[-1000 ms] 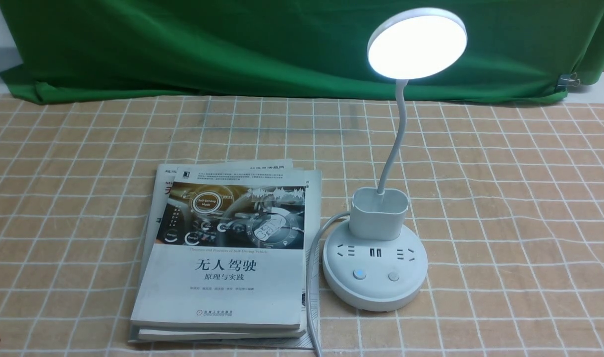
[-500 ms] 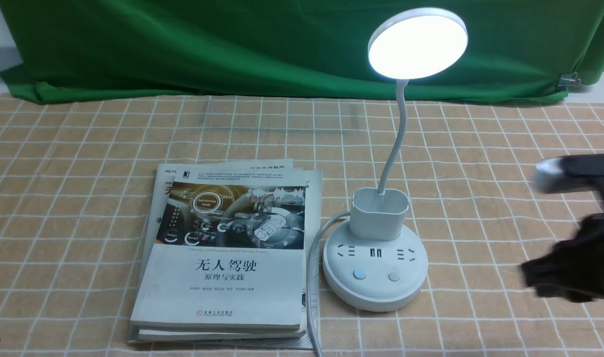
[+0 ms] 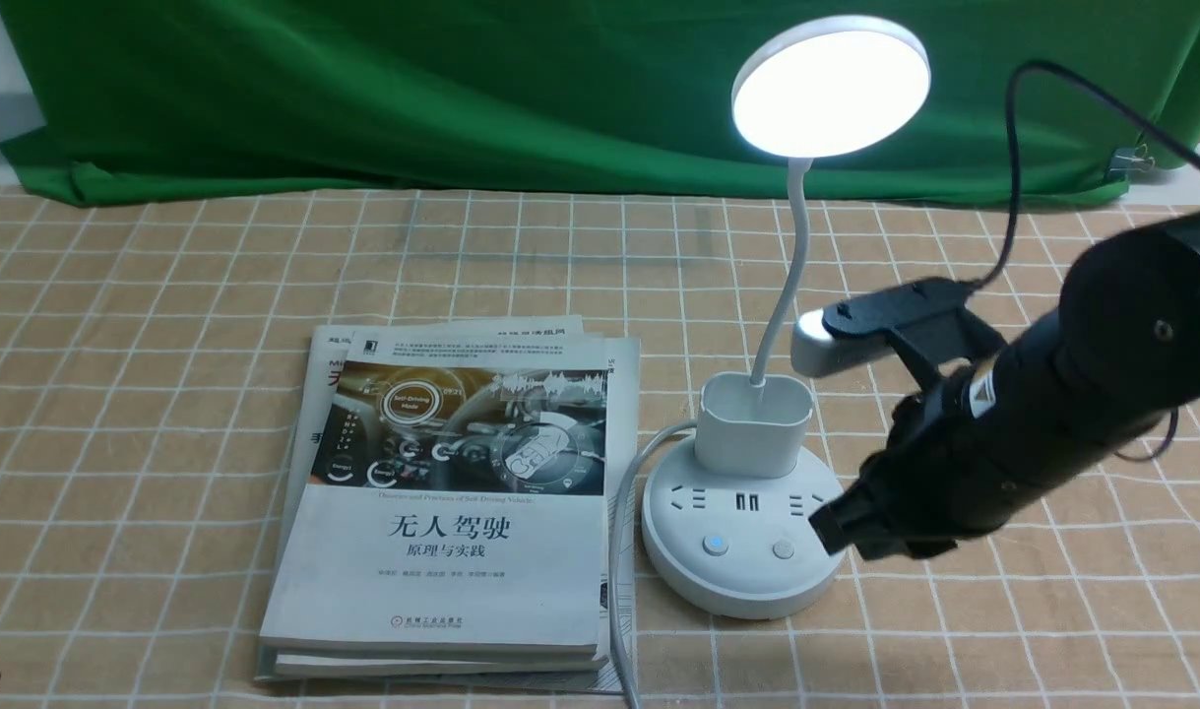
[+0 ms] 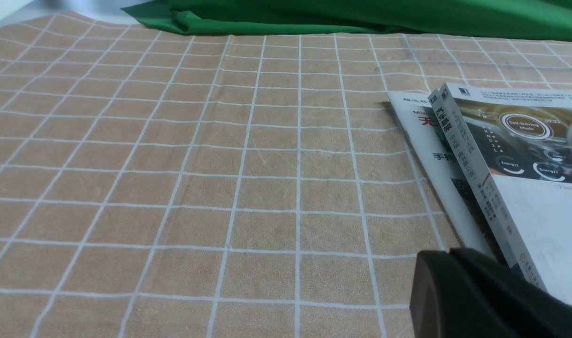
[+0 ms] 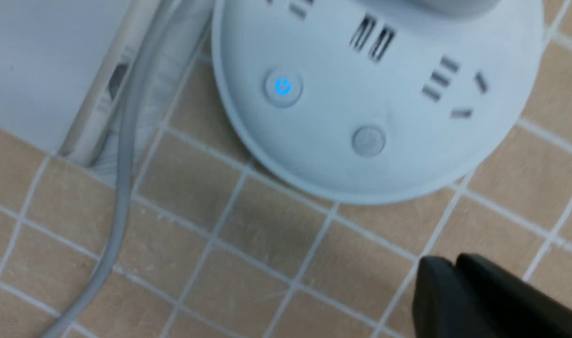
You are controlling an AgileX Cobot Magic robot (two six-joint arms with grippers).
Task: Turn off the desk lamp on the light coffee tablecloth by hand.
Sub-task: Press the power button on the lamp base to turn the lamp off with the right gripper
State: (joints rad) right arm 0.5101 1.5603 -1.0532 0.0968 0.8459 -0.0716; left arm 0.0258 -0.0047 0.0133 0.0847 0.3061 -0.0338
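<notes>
The white desk lamp (image 3: 746,532) stands on the light coffee tablecloth (image 3: 147,394), its round head (image 3: 830,86) glowing. On its round base, one button (image 3: 715,545) shows a blue light and a plain button (image 3: 783,548) sits beside it; both appear in the right wrist view, the lit button (image 5: 283,87) and the plain button (image 5: 369,140). My right gripper (image 3: 828,530), the hand, hovers at the base's right edge, fingers pressed together and empty (image 5: 447,267). My left gripper (image 4: 443,256) is shut, low over the cloth beside the books.
A stack of books (image 3: 452,512) lies left of the lamp, with the lamp's grey cord (image 3: 619,551) running between them toward the front edge. A green cloth (image 3: 412,89) hangs along the back. The right arm's black cable (image 3: 1013,148) loops up near the lamp head.
My right arm has come in from the right edge and moved left; its shut gripper now sits at the lamp base's right rim. The lamp stays lit.
</notes>
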